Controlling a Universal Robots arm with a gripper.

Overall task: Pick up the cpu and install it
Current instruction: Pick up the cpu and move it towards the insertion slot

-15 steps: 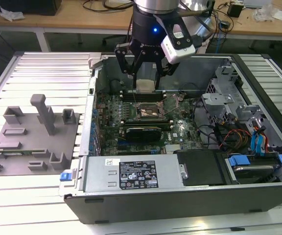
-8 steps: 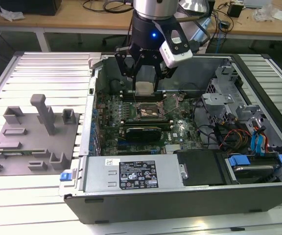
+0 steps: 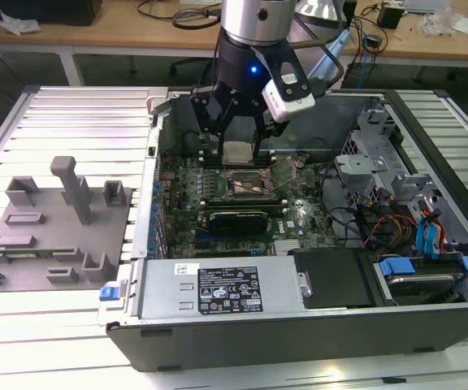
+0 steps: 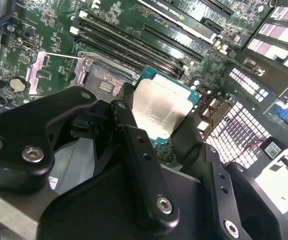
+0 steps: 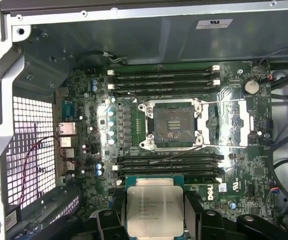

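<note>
Gripper (image 3: 239,146) sits at upper centre of the exterior view, reaching down into the open computer case (image 3: 429,325) above the green board (image 3: 299,215). Its jaws are pressed in on the cpu (image 3: 240,152) and pinch it by two opposite edges. The silvery top faces up and the cpu looks flat, or close to it. In both wrist views the black fingers (image 4: 134,145) stand on either side of the cpu, with the metal top bare between them. The cpu is not seated and hangs clear of the board. In the exterior view the socket (image 3: 249,184) lies just under it, toward frame centre. In the first wrist view the socket (image 5: 173,125) has nothing in it, and a bank of memory slots (image 5: 166,165) lies between it and the cpu. The grey tray (image 3: 51,240), with its blocks and posts, sits at the exterior view's left, outside the case and well apart from the gripper. Handling, as judged: the cpu is light, thin and stiff. The metal top is smooth, so a slack side pinch could let it slip. The underside contacts are probably delicate, and the socket's contacts more so. The hold belongs on the green edges, as now, and never on the underside. Tilt should be kept small, since a corner-first touch risks damage.
</note>
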